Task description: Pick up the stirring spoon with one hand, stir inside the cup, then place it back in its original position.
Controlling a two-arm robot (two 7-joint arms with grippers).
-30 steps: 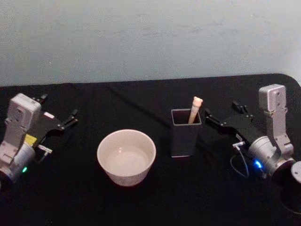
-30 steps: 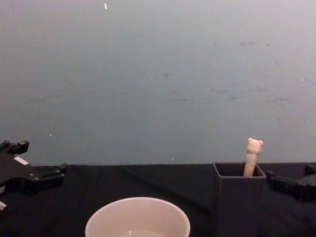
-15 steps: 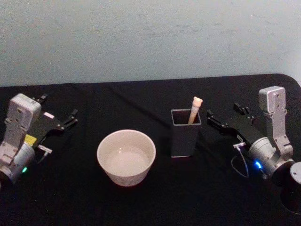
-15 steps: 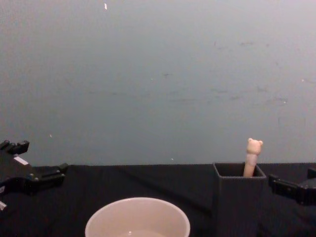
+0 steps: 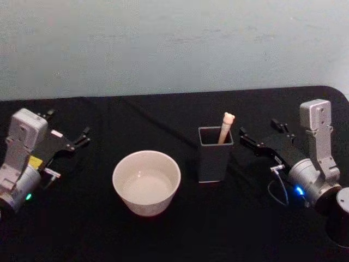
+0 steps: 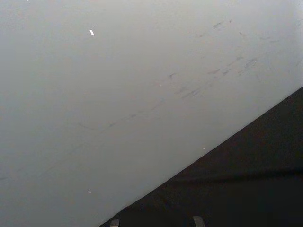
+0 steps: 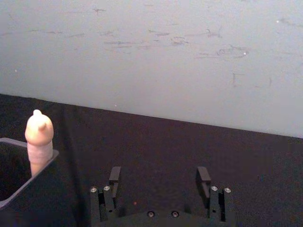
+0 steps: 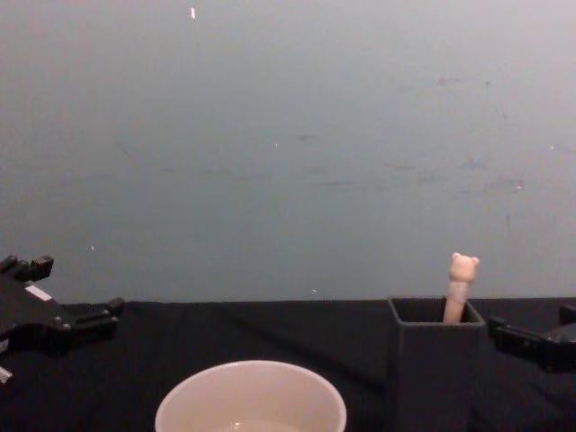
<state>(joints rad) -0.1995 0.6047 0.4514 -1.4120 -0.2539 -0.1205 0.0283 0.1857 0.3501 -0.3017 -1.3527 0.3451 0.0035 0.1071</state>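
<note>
Stirring spoon [image 5: 226, 126]: standing in the dark grey holder [image 5: 214, 155], bear-head handle leaning out at the holder's 1 o'clock corner; bowl hidden inside.
Holder: centre of black table [image 5: 163, 234], upright.
Cup [image 5: 146, 182]: near the holder, at its 8 o'clock, apart from it.
Right gripper [image 5: 260, 134]: at the holder's 3 o'clock, near but apart, fingers [image 7: 114, 175] spread wide, holding nothing.
Left gripper [image 5: 67, 131]: well apart at the cup's 10 o'clock, parked, fingers spread, holding nothing

Black-draped table [image 5: 180, 229] — on it stand a cream cup [image 5: 146, 182] and, just beside it, a dark grey holder [image 5: 215, 155].
</note>
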